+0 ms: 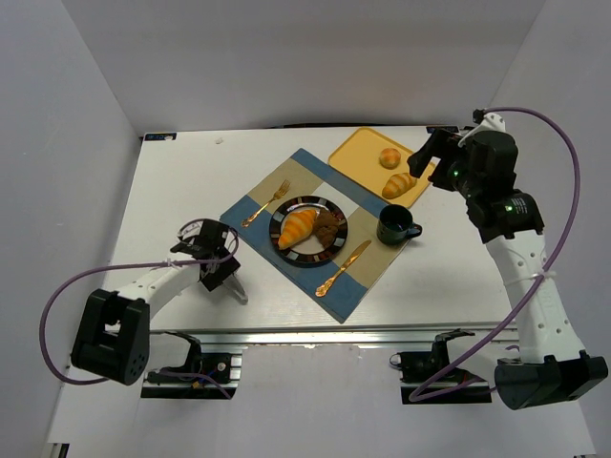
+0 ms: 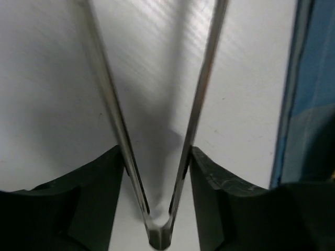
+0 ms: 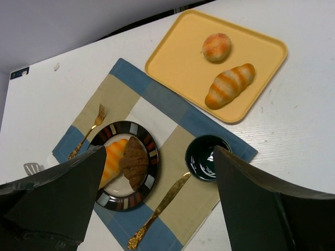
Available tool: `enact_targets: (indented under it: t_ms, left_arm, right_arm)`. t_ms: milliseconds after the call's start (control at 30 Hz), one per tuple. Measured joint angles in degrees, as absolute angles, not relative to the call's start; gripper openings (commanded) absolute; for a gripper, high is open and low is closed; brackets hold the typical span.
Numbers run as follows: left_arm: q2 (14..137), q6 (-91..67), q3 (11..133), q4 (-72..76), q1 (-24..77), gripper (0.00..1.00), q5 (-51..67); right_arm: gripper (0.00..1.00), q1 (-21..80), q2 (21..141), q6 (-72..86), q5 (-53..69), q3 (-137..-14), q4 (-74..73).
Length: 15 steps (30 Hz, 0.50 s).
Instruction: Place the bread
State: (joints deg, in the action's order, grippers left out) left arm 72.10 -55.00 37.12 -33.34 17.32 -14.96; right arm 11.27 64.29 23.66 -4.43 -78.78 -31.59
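1. The left gripper [image 2: 157, 157] is opening around the hinge end of silver metal tongs [image 2: 203, 94]. Their arms spread in a V over the white table [image 2: 52, 78], with nothing between them.
2. The right gripper [image 3: 160, 151] gapes wide and holds nothing.
3. An orange striped croissant [image 3: 112, 159] and a brown bread piece [image 3: 134, 159] lie on the dark striped plate [image 3: 149, 183].

a white worktop [image 1: 181, 181] carries a blue and tan placemat [image 1: 304, 176] set cornerwise at its middle, a yellow tray [image 1: 358, 153] far right at the mat's corner, and metal tongs [image 1: 235, 288] near left.
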Motion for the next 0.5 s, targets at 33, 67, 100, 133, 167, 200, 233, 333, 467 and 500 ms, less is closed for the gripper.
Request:
enact_targets:
  t_ms: [33,67,100,133,167,200,233,333,467,500]
  left_arm:
    - [72.7,-55.5,35.8,-31.9,17.3,0.68,-13.9]
    - [73.3,-55.8,34.9,-31.1,17.3,0.77,-13.1]
    - [73.2,-56.3,34.7,-30.1,17.3,0.79,-12.5]
    - [73.0,-56.6,34.6,-29.0,17.3,0.82,-11.9]
    - [73.1,-56.9,34.6,-28.1,17.3,0.97,-11.4]
    - [73.1,-57.1,34.6,-27.5,17.3,0.98,-11.0]
    - [72.8,-57.2,34.7,-26.9,17.3,0.98,-10.6]
    - [72.7,-57.6,35.3,-28.2,17.3,0.98,-9.3]
    - [69.1,-57.8,42.0,-37.7,17.3,0.98,-9.6]
    - [67.2,-57.7,45.3,-40.6,17.3,0.98,-10.5]
  right_arm:
    - [0.89,11.3,64.4,23.8,-4.0,-78.5,-31.6]
    - [0.89,11.3,64.5,23.8,-3.8,-78.3,-31.6]
    - [0.89,11.3,64.7,23.8,-3.3,-78.1,-31.5]
    - [0.89,11.3,64.9,23.8,-2.5,-78.0,-31.5]
    - [0.89,11.3,65.0,23.7,-1.8,-77.9,-31.4]
    - [0.89,11.3,65.2,23.7,-0.9,-77.9,-31.3]
    - [0.89,11.3,65.4,23.7,-0.1,-77.9,-31.2]
    - [0.89,11.3,66.8,23.7,2.5,-78.7,-31.5]
    - [0.89,11.3,72.0,23.2,5.0,-84.4,-34.4]
    - [0.89,11.3,73.2,23.1,5.4,-85.6,-34.7]
